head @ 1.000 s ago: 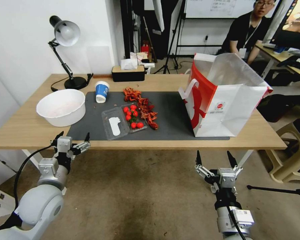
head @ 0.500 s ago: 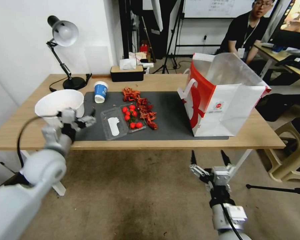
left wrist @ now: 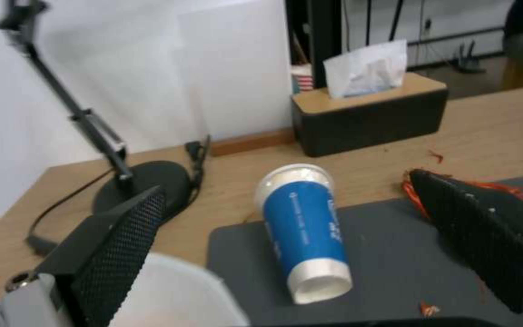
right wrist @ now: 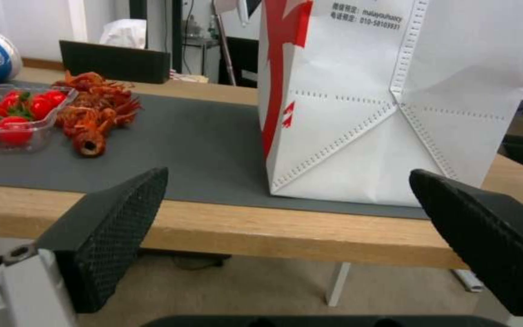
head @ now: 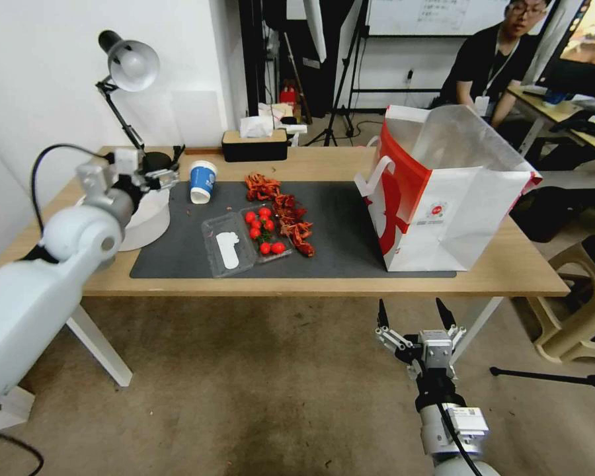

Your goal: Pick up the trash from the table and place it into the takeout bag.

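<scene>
On the table (head: 509, 268), a dark grey mat (head: 350, 228) carries the trash: a blue-and-white paper cup (head: 202, 181), a clear plastic tray of cherry tomatoes (head: 248, 238) and red crayfish shells (head: 287, 215). A white bowl (head: 149, 221) sits at the mat's left end, partly hidden by my left arm. My left gripper (head: 142, 173) hovers open above the bowl's far rim, and the cup (left wrist: 304, 231) lies just ahead between its fingers (left wrist: 116, 245). The takeout bag (head: 443, 192) stands open at the right. My right gripper (head: 413, 317) hangs open in front of the table's front edge, facing the bag (right wrist: 382, 113).
A black desk lamp (head: 129, 66) with its cord and a dark tissue box (head: 254, 145) stand along the table's back edge. A beige stool (head: 582, 297) is on the floor at the right. A tripod leg (head: 555, 378) lies on the floor near my right arm.
My left arm has risen from in front of the table's front edge to above the bowl, nearer the cup. The right gripper has stayed low and open, barely moving.
</scene>
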You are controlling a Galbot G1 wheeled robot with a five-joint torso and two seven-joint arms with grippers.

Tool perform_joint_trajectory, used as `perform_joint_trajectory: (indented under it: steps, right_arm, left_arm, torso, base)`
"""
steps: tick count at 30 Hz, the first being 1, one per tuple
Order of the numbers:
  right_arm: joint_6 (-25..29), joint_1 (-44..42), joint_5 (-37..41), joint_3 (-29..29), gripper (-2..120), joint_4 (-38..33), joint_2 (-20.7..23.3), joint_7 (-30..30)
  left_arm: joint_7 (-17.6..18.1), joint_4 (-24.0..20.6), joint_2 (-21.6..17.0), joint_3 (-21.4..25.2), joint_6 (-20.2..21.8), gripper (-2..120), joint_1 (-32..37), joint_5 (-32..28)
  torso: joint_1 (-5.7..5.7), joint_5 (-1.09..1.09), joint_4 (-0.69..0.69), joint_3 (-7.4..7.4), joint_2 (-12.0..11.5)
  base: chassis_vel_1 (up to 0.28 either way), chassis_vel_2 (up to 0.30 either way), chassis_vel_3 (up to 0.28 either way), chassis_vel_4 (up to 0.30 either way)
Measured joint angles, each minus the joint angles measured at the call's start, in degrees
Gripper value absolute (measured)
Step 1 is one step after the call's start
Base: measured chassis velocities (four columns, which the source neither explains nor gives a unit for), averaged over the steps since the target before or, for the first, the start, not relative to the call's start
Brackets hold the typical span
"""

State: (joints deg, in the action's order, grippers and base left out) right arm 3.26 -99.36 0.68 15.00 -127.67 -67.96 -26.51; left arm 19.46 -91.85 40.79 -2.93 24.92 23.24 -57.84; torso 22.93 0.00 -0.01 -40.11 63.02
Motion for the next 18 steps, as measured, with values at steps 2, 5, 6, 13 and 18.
perform_joint_trajectory:
  steps: [2, 5, 6, 13, 18]
  right_arm:
    - [0.0, 0.1, 0.1, 0.2, 100, 0.1, 0.2, 0.0]
    - [-0.1, 0.1, 0.1, 0.2, 100, 0.1, 0.2, 0.0]
    - [-0.1, 0.1, 0.2, 0.3, 100, 0.1, 0.2, 0.0]
    - [-0.1, 0.3, 0.5, 0.6, 100, 0.5, 0.3, -0.1]
    - [-0.1, 0.6, 0.8, 0.8, 100, 0.8, 0.3, -0.2]
  left_arm:
    - [-0.4, 3.4, 1.4, -4.4, 1.9, 100, -5.7, -1.1]
    - [-0.7, 4.1, 1.8, -5.4, 2.3, 100, -6.8, -1.3]
    - [-1.1, 5.7, 2.7, -7.2, 3.3, 100, -9.2, -1.7]
    - [-2.3, 11.9, 5.6, -12.0, 7.1, 100, -15.3, -2.5]
    - [-3.9, 20.2, 8.9, -16.1, 10.4, 100, -20.4, -1.8]
  torso:
    - [-0.01, 0.01, 0.02, 0.0, 0.0]
    - [-0.01, 0.02, 0.02, 0.0, 0.0]
    - [-0.01, 0.02, -0.01, 0.0, 0.0]
    - [-0.01, 0.03, 0.0, 0.0, 0.0]
    - [0.0, 0.0, 0.02, 0.0, 0.0]
  base:
    - [0.0, 0.0, 0.0, 0.0]
    - [0.0, 0.0, 0.0, 0.0]
    - [0.0, 0.0, 0.0, 0.0]
    - [0.0, 0.0, 0.0, 0.0]
    - [0.0, 0.0, 0.0, 0.0]
